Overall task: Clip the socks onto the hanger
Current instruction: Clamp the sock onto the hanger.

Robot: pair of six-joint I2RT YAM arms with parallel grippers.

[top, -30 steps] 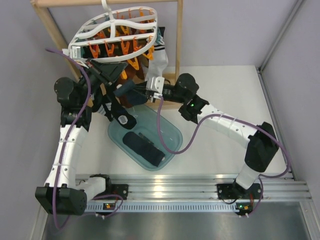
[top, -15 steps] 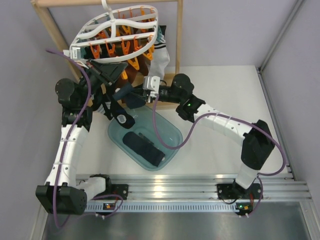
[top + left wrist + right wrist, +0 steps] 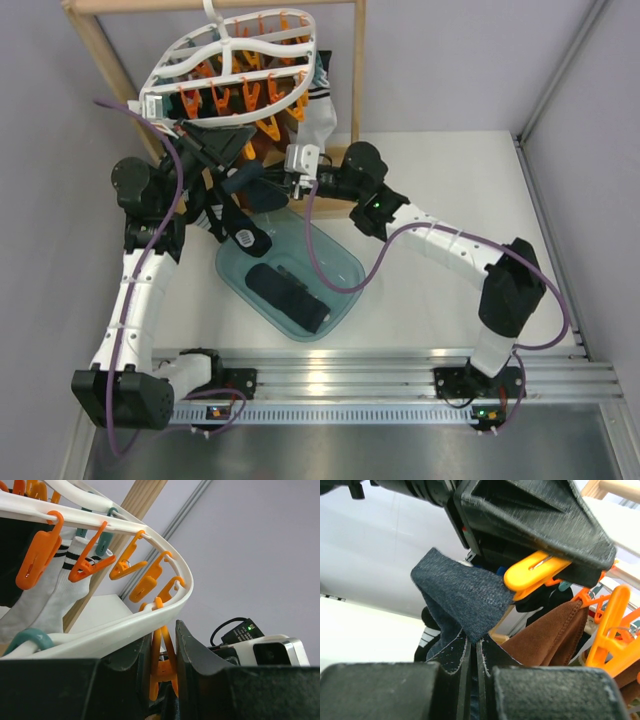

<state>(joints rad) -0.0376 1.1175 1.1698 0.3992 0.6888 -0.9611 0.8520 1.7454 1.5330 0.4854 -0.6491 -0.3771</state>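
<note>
The white lattice hanger (image 3: 235, 55) hangs from the wooden frame with orange clips below it. My left gripper (image 3: 234, 150) is shut on one orange clip (image 3: 162, 672) under the hanger rim (image 3: 120, 627), squeezing it. My right gripper (image 3: 272, 183) is shut on a navy sock (image 3: 246, 180) and holds it up just below that clip. In the right wrist view the navy sock's (image 3: 462, 597) edge touches the mouth of the orange clip (image 3: 535, 572). Another dark sock (image 3: 288, 297) lies in the teal bin (image 3: 340, 262). A black sock with a white label (image 3: 241, 232) hangs beside it.
A white sock with dark stripes (image 3: 52, 587) and brown socks (image 3: 547, 635) hang from the hanger. The wooden rack post (image 3: 357, 70) stands right behind my right wrist. More orange clips (image 3: 35, 562) dangle along the rim.
My right gripper has moved slightly left with the navy sock, closer to the clip held by my left gripper. The left arm has barely moved.
</note>
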